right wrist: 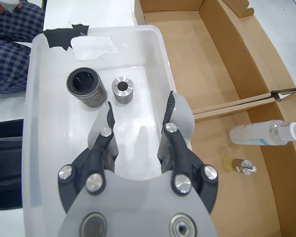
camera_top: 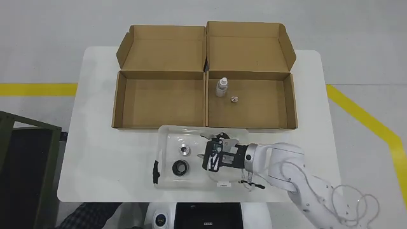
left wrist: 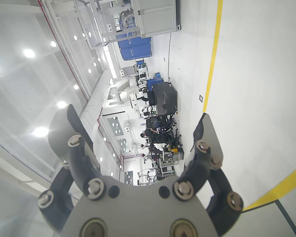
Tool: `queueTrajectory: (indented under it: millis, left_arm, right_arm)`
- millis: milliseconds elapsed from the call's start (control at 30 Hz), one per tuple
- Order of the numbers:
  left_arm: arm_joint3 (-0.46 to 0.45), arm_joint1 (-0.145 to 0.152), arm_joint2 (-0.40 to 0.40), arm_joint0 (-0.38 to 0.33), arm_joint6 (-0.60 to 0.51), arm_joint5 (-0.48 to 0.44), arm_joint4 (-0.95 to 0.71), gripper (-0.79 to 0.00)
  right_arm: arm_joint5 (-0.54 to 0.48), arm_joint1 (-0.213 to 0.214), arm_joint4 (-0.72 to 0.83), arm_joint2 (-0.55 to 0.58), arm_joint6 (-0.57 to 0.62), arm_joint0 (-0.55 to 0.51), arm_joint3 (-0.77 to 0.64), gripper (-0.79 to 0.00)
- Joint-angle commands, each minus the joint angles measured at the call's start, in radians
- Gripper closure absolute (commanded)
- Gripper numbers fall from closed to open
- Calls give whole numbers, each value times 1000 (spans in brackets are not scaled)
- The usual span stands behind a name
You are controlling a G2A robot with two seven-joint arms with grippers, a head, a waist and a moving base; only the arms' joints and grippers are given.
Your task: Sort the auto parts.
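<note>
Auto parts (right wrist: 86, 89) sit in the clear bin (right wrist: 163, 50); the open, empty right gripper (right wrist: 140, 102) should close around the silver part (right wrist: 122, 90) only.

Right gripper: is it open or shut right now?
Open. The right gripper hangs over the clear bin, jaws wide apart, nothing between them.

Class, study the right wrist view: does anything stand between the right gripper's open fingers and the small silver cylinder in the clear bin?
Nothing visible does. Only bare floor of the bin lies between the right gripper and the silver cylinder. The dark bearing stands close beside the cylinder, off to one side, so it may crowd one finger.
</note>
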Motion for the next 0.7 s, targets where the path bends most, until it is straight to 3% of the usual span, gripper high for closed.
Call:
queueTrajectory:
  millis: [0, 667]
  left_arm:
    - [0, 0, 0, 0, 0, 0, 0, -785]
    - [0, 0, 0, 0, 0, 0, 0, -785]
  right_arm:
    - [8, -4, -15, -21, -2, 9, 16, -366]
    - [63, -62, -44, -179, -21, 138, 196, -351]
